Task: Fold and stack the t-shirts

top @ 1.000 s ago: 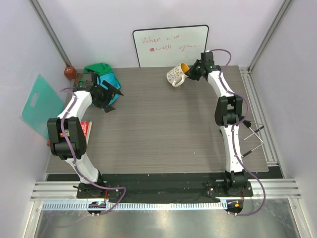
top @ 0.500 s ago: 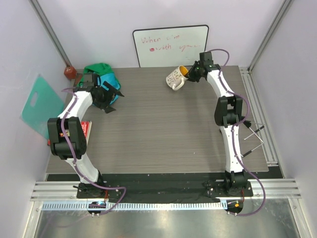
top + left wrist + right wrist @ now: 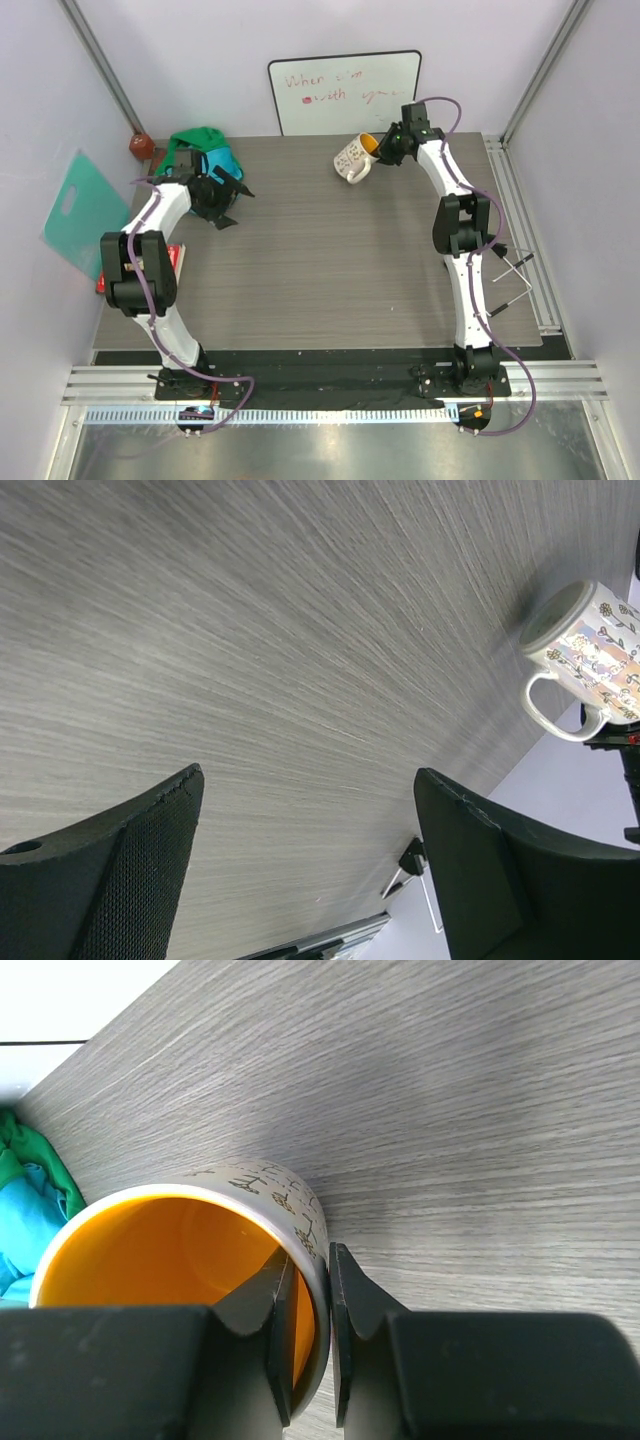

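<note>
From above, the left gripper (image 3: 238, 208) stands with its 2 fingers wide apart and nothing between them, well to the left of the mug (image 3: 352, 158). It sits at the near edge of the cloth heap, and contact cannot be told. The right gripper (image 3: 382, 150) is clamped on the mug's rim, on its right side, and the mug is tilted. The 2 shirts lie crumpled and unfolded in 1 heap far left of the mug, the green t-shirt (image 3: 200, 139) behind and the turquoise t-shirt (image 3: 224, 161) in front. In the left wrist view the left gripper (image 3: 310, 870) shows only bare table (image 3: 250, 660) between its spread fingers, with the flower-printed mug (image 3: 585, 645) beyond them at upper right. In the right wrist view the right gripper (image 3: 310, 1310) pinches the mug (image 3: 170, 1250) wall, 1 finger inside on the orange lining and 1 outside. Left of the mug, the green t-shirt (image 3: 25, 1150) bunches against the turquoise t-shirt (image 3: 22, 1222).
</note>
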### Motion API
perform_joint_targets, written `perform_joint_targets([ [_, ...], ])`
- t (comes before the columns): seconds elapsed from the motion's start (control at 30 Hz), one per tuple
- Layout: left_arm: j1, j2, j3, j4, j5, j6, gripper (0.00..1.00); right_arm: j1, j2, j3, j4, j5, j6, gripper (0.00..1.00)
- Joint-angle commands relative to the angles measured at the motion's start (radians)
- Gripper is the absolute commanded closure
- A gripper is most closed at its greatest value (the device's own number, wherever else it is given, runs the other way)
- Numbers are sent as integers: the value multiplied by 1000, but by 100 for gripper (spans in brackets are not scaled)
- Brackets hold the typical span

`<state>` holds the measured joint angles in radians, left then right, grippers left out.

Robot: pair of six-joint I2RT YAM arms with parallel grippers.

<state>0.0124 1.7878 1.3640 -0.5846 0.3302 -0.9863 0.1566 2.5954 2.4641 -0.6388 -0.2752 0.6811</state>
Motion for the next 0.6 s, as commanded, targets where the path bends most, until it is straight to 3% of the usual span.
perform_joint_targets([
  [0.0,-3,39,36,109,64,20,14,14,-158,29,83,-59,8,99],
  [0.17,-60,229,174,213,248,-5,19,34,-170,1,85,-73,0,99],
  [0.4,-164,545,547,306,405,-134,18,55,-204,-80,71,-73,-17,99],
  [0.57,-187,581,500,500,408,-273,17,64,-208,-119,59,-70,-31,99],
])
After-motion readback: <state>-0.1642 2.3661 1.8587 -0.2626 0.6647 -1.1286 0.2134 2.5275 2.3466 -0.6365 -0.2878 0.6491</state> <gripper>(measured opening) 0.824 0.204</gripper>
